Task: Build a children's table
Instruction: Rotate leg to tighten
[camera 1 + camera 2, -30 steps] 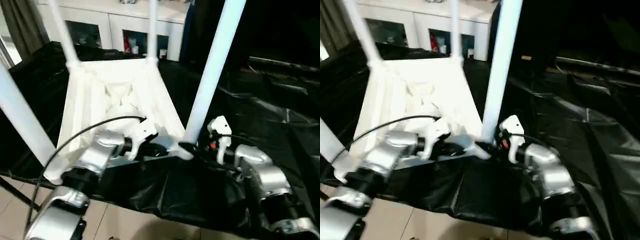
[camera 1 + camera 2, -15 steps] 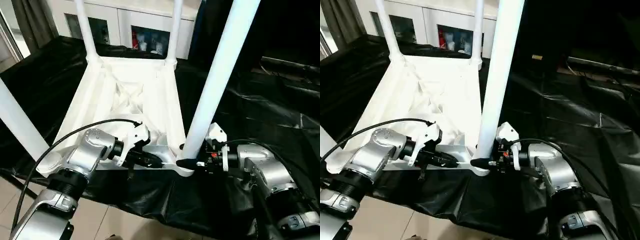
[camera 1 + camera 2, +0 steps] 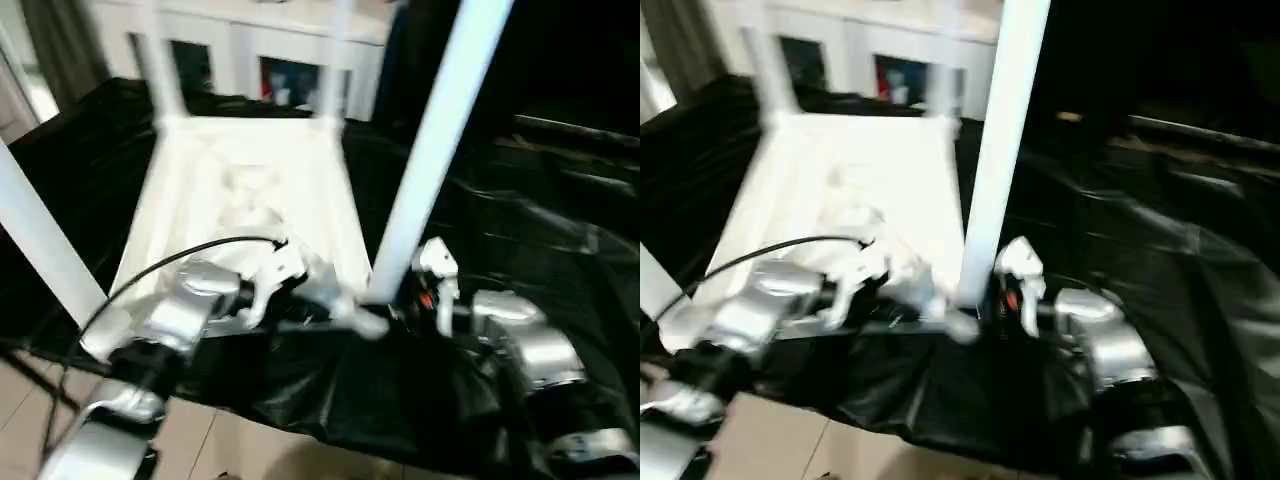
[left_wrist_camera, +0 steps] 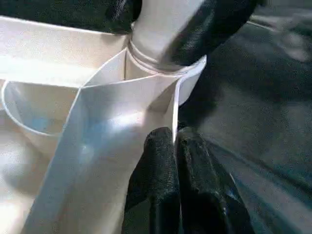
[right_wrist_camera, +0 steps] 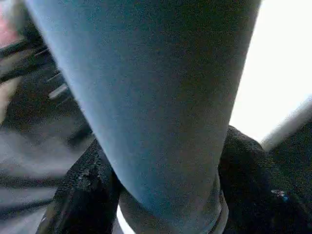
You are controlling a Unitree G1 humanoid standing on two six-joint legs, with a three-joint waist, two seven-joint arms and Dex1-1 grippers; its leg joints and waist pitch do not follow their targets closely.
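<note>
The children's table lies upside down, its white ribbed top [image 3: 250, 190] on the black sheet. All of its white legs stand up in the corner sockets. My left gripper [image 4: 174, 146] is shut on the thin rim [image 4: 122, 126] beside the near right corner socket [image 3: 370, 322]. My right gripper [image 5: 161, 195] is shut on the base of the near right leg [image 3: 430, 170], one black finger [image 5: 83, 195] on each side of the tube. The left wrist view shows those fingers [image 4: 214, 24] hugging the leg [image 4: 161, 29] just above the socket.
A crinkled black sheet [image 3: 520, 230] covers the work surface, whose front edge runs just below the grippers, with tiled floor [image 3: 250, 450] beyond. A white cabinet [image 3: 280, 50] stands behind. A black cable [image 3: 180, 255] arcs over my left forearm.
The whole picture has swung and blurred with the camera. Both grippers stay at the near right corner, left on the rim, right around the leg's base.
</note>
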